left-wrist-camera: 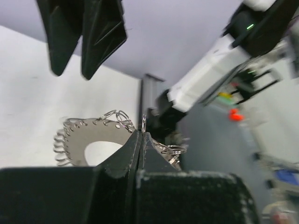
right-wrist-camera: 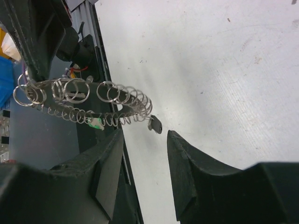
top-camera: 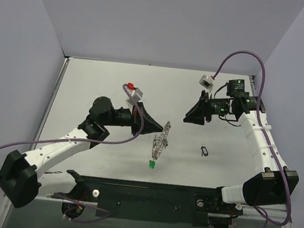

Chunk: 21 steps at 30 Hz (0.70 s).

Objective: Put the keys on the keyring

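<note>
My left gripper is shut on one wire ring of the keyring holder, a thin metal plate edged with several rings, and holds it above the table. The holder also shows in the left wrist view and the right wrist view. A green-headed key hangs at its lower end, also seen in the right wrist view. A dark-headed key seems to hang from the end ring. My right gripper is open and empty, its jaws just short of that key.
A small dark key lies on the table right of the holder. The black base rail runs along the near edge. Grey walls enclose the white table at the back and sides.
</note>
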Available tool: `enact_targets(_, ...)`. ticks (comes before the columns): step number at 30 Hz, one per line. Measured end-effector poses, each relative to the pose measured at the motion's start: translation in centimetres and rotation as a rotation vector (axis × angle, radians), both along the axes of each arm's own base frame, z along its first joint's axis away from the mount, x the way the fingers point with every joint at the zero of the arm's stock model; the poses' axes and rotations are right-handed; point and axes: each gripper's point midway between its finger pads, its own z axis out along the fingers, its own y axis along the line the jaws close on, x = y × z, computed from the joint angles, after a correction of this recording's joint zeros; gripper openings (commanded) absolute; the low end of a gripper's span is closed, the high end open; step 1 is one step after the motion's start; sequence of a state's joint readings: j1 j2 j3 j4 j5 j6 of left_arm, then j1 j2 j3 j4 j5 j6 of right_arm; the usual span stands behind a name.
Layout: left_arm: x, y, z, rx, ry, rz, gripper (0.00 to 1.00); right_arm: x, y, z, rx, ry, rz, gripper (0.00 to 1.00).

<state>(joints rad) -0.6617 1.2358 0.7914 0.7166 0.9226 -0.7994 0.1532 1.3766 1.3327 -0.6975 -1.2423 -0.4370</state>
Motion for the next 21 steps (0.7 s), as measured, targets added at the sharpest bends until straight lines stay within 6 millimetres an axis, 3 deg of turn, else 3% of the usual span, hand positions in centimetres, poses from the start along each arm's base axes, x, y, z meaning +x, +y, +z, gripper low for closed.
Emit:
enact_targets(4,0.9,0.9,-2.3,0.129,-0.268,0.168,0.00,0.0,-0.6,-0.2,-0.018,-0.031,0.002,0.51)
enact_targets(7,1.2,1.5,-4.9,0.216,-0.422,0.238,0.00,-1.6,-0.7,-1.0,-0.059,-0.102,0.088,0.60)
enact_targets(10,1.2,1.5,-8.4,0.326,-0.501,0.251,0.00,-4.3,-0.1,-1.6,-0.139,-0.247,0.303,0.60)
enact_targets(13,1.1,1.6,-11.0,0.411,-0.552,0.262,0.00,-5.0,1.3,-0.9,-0.165,-0.434,0.504,0.58)
enact_targets(16,0.8,1.6,-12.6,0.451,-0.581,0.271,0.00,-5.2,2.8,-0.7,-0.148,-0.564,0.638,0.57)
enact_targets(21,0.1,1.7,-14.4,0.465,-0.573,0.289,0.00,-6.4,3.6,-1.9,-0.122,-0.611,0.756,0.51)
